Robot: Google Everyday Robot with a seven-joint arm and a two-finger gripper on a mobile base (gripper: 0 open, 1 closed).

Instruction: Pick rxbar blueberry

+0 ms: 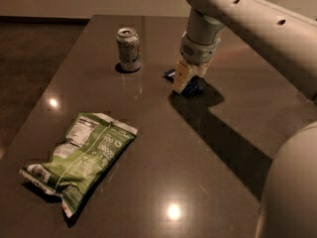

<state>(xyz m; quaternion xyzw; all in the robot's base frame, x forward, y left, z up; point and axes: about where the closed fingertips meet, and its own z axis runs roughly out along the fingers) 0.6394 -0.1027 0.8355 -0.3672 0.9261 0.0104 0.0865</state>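
The rxbar blueberry (194, 87) is a small dark blue wrapper lying flat on the dark table (148, 182), right of the can. Only its ends show, at the left and right of the gripper. My gripper (182, 79) hangs from the pale arm straight down onto the bar and covers its middle. The gripper tip is at table level, touching or just above the wrapper.
A pale soda can (128, 49) stands upright left of the gripper, about a can's height away. A big green chip bag (81, 157) lies flat at the front left. The arm's upper link (257, 29) crosses the right side of the view.
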